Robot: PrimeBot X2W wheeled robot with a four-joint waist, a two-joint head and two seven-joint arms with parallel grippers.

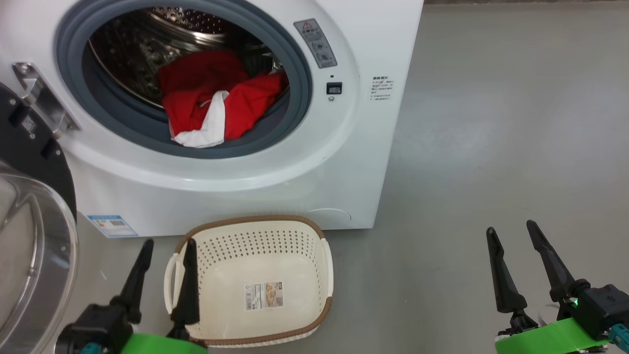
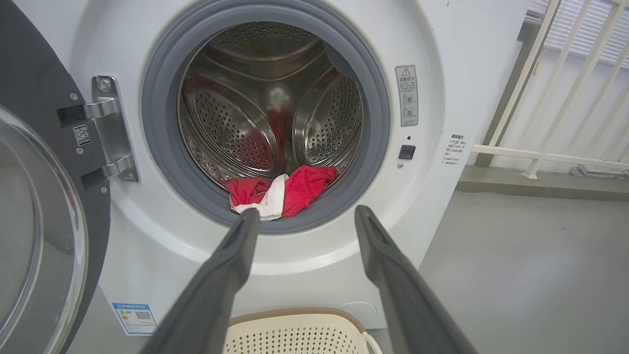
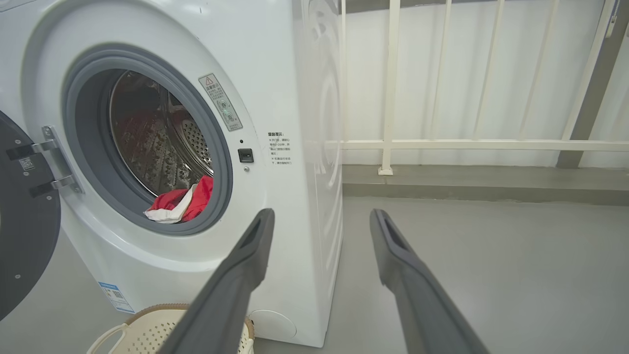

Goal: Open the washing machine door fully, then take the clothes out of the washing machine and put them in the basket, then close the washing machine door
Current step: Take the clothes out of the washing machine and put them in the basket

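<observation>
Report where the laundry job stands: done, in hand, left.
Done: the washing machine door stands open. In hand: nothing; left hand and right hand are open, empty. Left: the clothes lie in the drum, the basket is empty, door needs closing.

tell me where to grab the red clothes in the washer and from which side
Pinch the bunched front fold of the clothes where the white part spills onto the grey rubber ring, probably straight in through the open front, slightly from above. That edge lies nearest the opening and humps up.
</observation>
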